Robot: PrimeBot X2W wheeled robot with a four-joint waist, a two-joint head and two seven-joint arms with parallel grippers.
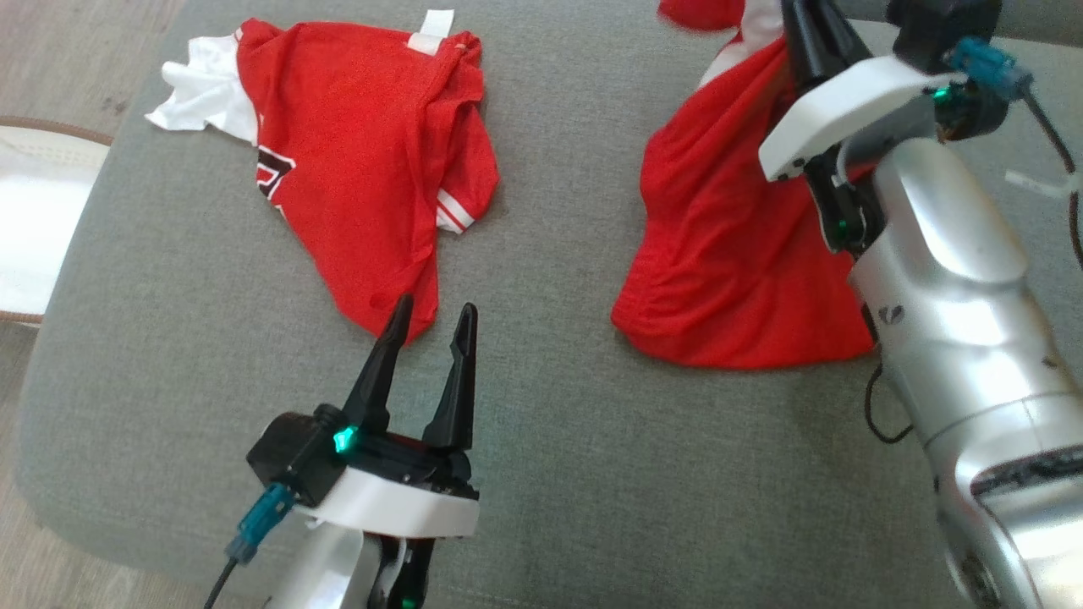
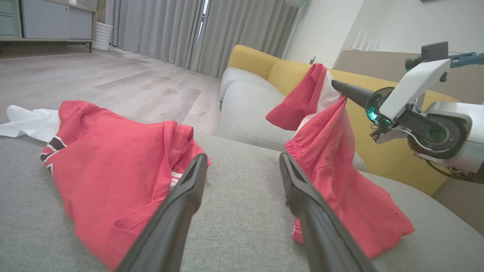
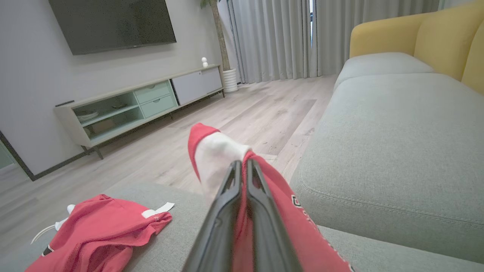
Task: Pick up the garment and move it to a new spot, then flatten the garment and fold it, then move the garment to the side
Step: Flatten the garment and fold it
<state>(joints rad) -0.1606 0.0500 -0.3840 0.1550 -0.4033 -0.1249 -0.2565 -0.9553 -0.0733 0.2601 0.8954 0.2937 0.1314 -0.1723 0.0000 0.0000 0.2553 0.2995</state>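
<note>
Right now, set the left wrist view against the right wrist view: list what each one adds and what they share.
Left wrist view adds: the open left gripper, and a side-on look at the right gripper shut on the red garment and holding it up, its lower end lying on the grey cushion.
Right wrist view adds: the wall television and more of the low cabinet under it.
Shared: the red jersey crumpled on the cushion, the grey curtains, the yellow backrest, and the held garment itself.
</note>
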